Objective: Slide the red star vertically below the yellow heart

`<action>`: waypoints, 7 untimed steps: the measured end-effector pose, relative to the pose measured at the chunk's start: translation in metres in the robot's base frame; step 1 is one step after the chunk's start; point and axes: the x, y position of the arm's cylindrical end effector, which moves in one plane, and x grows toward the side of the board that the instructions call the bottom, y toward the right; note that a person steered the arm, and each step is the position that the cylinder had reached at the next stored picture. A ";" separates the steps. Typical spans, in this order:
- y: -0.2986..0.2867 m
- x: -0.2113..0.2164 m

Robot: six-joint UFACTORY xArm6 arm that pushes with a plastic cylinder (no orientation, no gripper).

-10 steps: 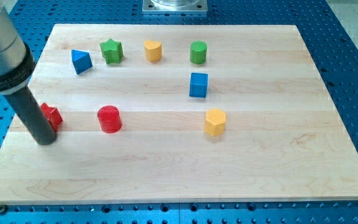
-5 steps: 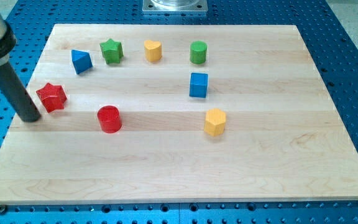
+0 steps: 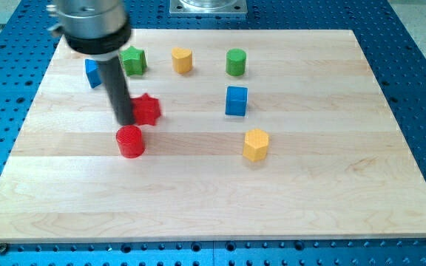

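Note:
The red star [image 3: 148, 108] lies on the wooden board [image 3: 309, 192], left of centre. My tip [image 3: 125, 122] touches the star's left side. The yellow heart [image 3: 181, 60] sits near the view's top, up and to the right of the star. The star is left of the heart's column.
A red cylinder [image 3: 130, 141] stands just below my tip. A green star [image 3: 132, 60] and a blue triangle [image 3: 92, 72], partly hidden by the rod, are at the top left. A green cylinder [image 3: 235, 62], a blue cube [image 3: 236, 100] and a yellow hexagon [image 3: 256, 144] lie to the right.
My tip has swept to the right and pushed the red star from the board's left edge to left of centre. The other blocks have not moved.

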 end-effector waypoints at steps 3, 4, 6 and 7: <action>0.030 -0.048; 0.030 -0.008; 0.030 0.049; 0.030 0.055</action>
